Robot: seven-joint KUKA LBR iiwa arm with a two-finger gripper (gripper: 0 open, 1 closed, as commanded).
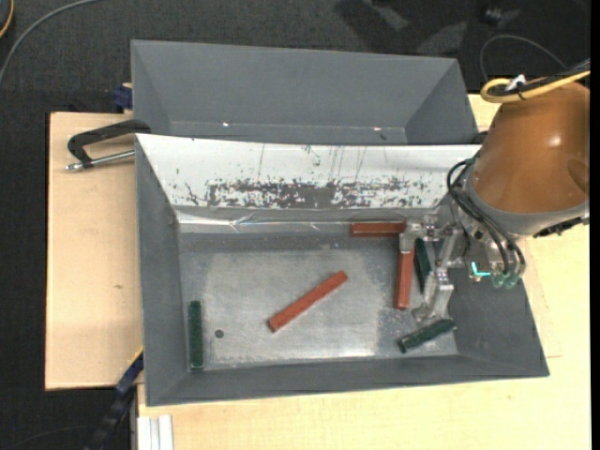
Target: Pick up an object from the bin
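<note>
View: camera view, looking down into the bin.
Gripper position: the gripper is low over the right end of the bin floor, close to the right wall.
Grip state: cannot be told; metal parts and cables overlap at the tip.
Thing at the tip: the corner green stick lies flat and slanted in the front right corner, just below the gripper's tip. Contact between the two cannot be told.
Left neighbour: the long red stick lies front to back, just beside the gripper on the side toward the middle of the bin.
Back neighbour: the back red stick lies along the foot of the back wall, its right end near the top of the long red stick.
Open floor: the middle red stick lies slanted, well apart from the gripper.
Far side: the left green stick lies along the left wall, near the front.
Hard to make out: a dark green piece sits between the long red stick and the gripper's metal parts. Loose thing or robot part cannot be told.
Cover: the orange cover hides the bin's back right corner and is cut off at the picture's edge.
</note>
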